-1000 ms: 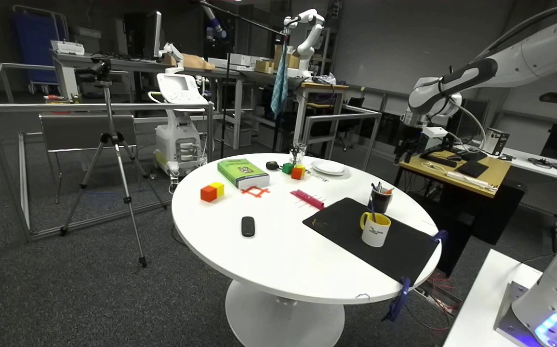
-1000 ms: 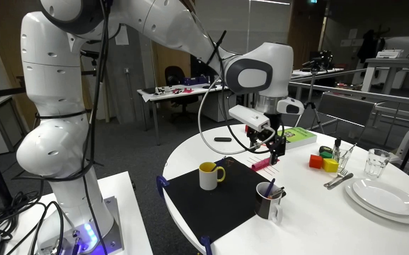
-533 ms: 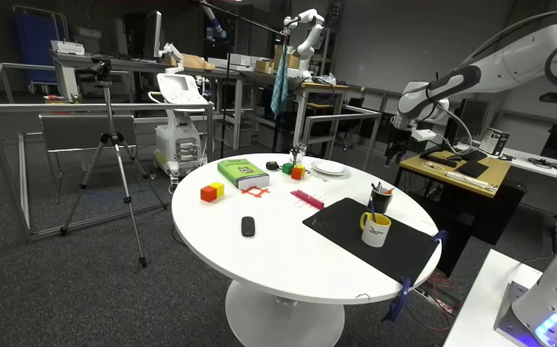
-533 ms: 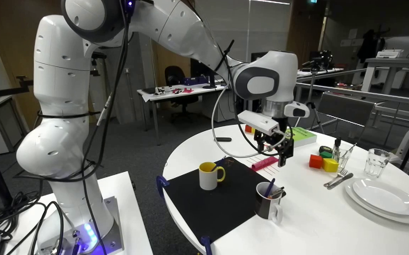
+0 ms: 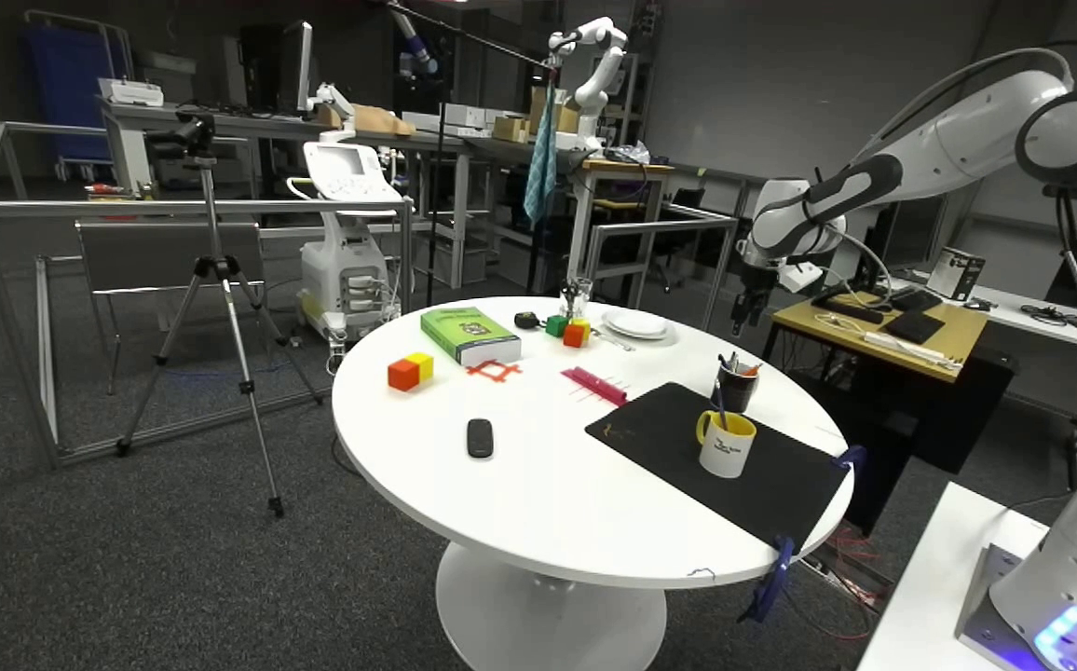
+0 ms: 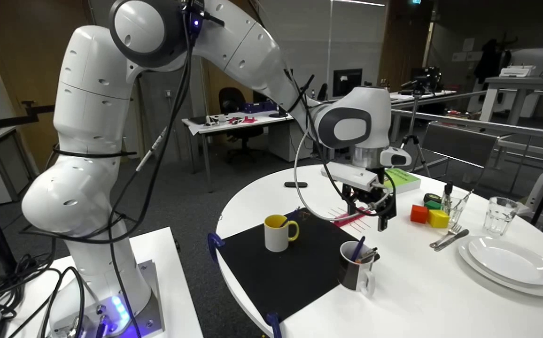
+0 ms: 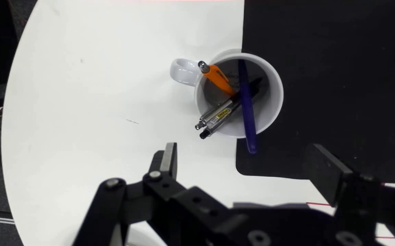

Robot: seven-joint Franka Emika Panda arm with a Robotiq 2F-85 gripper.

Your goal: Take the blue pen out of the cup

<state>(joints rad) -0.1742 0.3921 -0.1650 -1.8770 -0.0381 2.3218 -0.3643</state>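
A blue pen (image 5: 721,407) leans in the white cup with a yellow inside (image 6: 276,240), and a second blue pen (image 7: 247,109) leans in the black and white cup (image 6: 348,273), so I can't be sure which pen is wanted. Both cups stand on the tabletop (image 6: 422,291), the first on the black mat (image 6: 295,265) and the next at its edge. The wrist view looks down at the black and white cup, so my guess is that pen. The pincer (image 7: 245,162) has its two fingers spread wide and holds nothing. Either pen is probably light, stiff and hard to break. It looks smooth and round, so it might slip or turn if the fingers pinch it off to one side. The best place to hold it should be the end that sticks out past the rim, then pull it up along the way it leans. In the black and white cup, an orange pen (image 7: 219,80) and silver pens (image 7: 218,119) sit close by, so they could get tugged too. A bump could make the cup slide.
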